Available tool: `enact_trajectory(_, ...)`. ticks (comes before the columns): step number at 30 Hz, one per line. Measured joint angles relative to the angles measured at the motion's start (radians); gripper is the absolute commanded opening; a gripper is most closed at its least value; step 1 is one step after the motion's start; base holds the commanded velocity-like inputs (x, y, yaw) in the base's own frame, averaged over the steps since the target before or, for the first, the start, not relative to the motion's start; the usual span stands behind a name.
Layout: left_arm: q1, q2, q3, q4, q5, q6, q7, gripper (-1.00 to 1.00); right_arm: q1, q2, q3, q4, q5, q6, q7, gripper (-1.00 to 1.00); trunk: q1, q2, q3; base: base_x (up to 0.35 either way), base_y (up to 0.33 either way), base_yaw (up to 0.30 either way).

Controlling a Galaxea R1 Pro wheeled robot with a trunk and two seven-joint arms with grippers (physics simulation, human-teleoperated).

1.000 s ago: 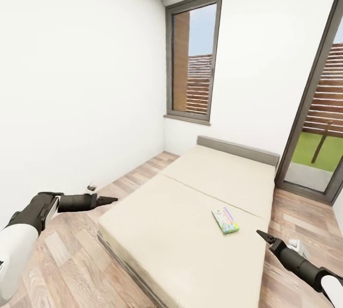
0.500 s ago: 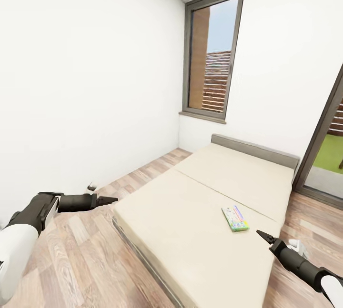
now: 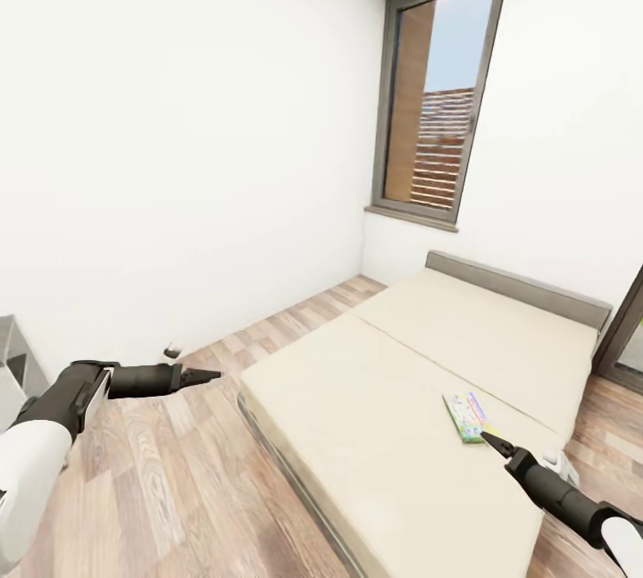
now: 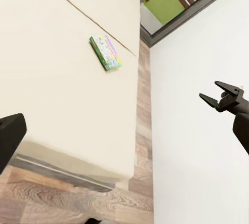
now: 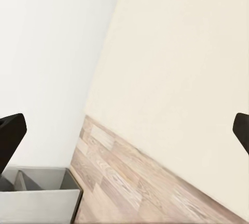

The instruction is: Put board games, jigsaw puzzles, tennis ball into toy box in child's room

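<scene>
Wood-plank floor [image 3: 179,471], beige mattress bed [image 3: 393,417], flat cartoon-covered board game [image 3: 469,415].

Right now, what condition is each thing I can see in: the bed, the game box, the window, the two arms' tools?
bed: beige mattress bare apart from one game box.
board game: lying flat on the bed, closed, nothing touching it.
window: shut.
left tool: empty, over the floor beside the bed; openness unclear.
right tool: open, empty, held over the bed's edge just short of the board game.
</scene>
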Motion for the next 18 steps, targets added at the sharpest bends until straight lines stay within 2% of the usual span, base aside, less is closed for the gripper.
enact_trajectory(18, 0.0, -0.001, 0.0, 0.0, 0.0, 0.0, -0.001, 1.0, 0.0, 0.0, 0.001, 0.0, 0.0, -0.003, 0.001, 1.0, 0.0, 0.0, -0.002, 0.0, 0.0, 0.284)
